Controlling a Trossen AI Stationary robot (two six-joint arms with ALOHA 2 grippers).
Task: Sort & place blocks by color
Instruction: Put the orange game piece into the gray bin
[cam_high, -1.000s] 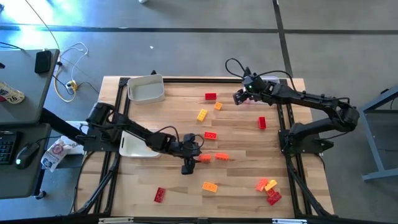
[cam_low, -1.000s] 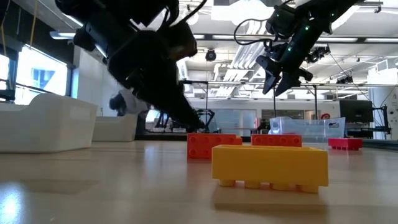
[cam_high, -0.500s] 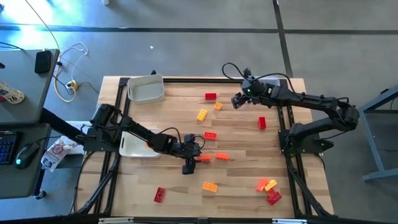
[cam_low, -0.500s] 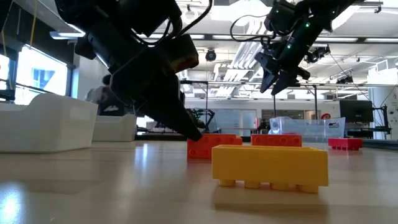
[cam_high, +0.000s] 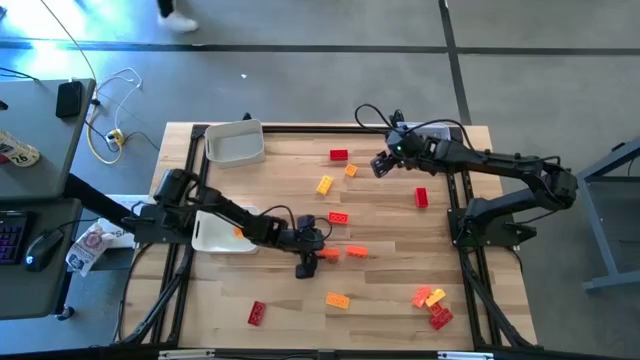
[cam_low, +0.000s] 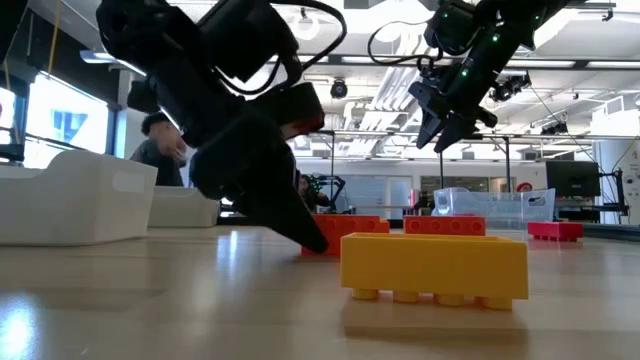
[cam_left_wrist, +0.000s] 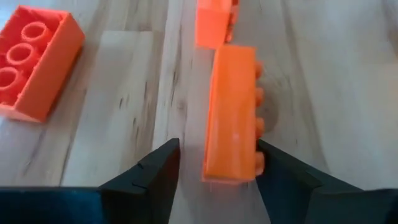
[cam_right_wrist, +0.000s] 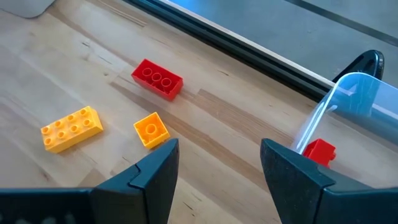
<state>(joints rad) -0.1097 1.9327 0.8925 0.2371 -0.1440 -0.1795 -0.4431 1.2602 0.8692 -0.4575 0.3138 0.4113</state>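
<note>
Your left end effector (cam_left_wrist: 214, 163) is down on the bench (cam_high: 400, 250), fingers apart and straddling an orange block (cam_left_wrist: 231, 115), probably not yet gripping. Your right end effector (cam_right_wrist: 217, 163) hovers open near the far blocks (cam_right_wrist: 157, 79).

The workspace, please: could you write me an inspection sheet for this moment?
Surface: wooden table, dry, no spills seen.
Job's things: red, orange and yellow blocks scattered; an orange block lies between the left gripper's fingers; one red block sits in the clear tray.
Clutter: two white trays on the table's left side.
Grippers: left gripper low at mid-table, straddling the orange block; right gripper open, raised near the far edge.
Cables: white cable on the floor beyond the table.
Surroundings: a desk with mouse; a person beyond the table.
</note>
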